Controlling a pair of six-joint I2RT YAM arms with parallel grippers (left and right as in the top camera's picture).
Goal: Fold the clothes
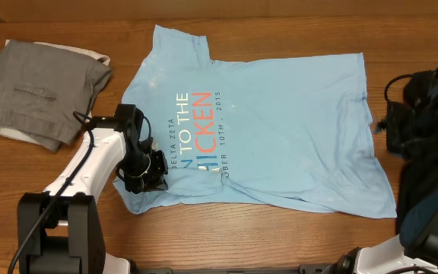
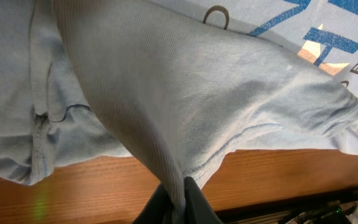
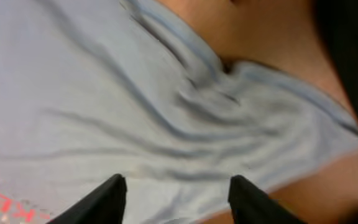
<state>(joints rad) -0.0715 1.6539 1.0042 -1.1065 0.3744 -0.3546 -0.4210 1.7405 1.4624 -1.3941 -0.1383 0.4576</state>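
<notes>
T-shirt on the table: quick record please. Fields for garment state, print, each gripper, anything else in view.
garment: light blue T-shirt, spread on the table
print: print faces up, its first letters hidden by fabric near the left arm
left gripper: left gripper shut, pinching T-shirt fabric at the near-left edge
right gripper: right gripper open, fingers apart above the shirt's edge
other: grey folded garment, far left, apart from the T-shirt

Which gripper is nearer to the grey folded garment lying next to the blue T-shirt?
Left. The left gripper pinches the T-shirt edge a short way from the grey garment; the right gripper hovers over its opposite edge.
</notes>
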